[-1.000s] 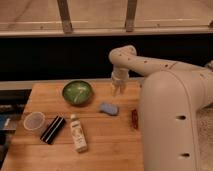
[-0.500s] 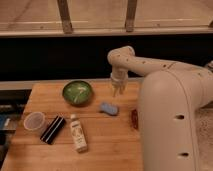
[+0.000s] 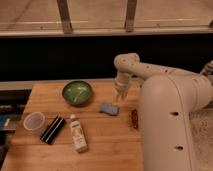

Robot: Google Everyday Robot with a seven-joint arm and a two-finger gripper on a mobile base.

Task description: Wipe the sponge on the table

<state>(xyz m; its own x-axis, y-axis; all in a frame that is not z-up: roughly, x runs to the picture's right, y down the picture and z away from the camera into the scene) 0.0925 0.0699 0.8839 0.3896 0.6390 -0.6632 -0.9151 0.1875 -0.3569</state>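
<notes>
We see the light-blue sponge [image 3: 108, 108] on the wooden table [image 3: 100, 147], four o'clock from the green bowl [image 3: 77, 92], unmoved from before. The gripper [image 3: 119, 96] hangs at its one o'clock; we cannot tell its grip. The robot body [image 3: 167, 125] hides the table's right edge.

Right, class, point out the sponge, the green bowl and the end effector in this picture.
sponge [image 3: 108, 108]: camera view, middle of its top face.
green bowl [image 3: 65, 93]: camera view, its left rim.
end effector [image 3: 119, 99]: camera view, its lower tip, just beyond the sponge, over the table [image 3: 110, 145].
</notes>
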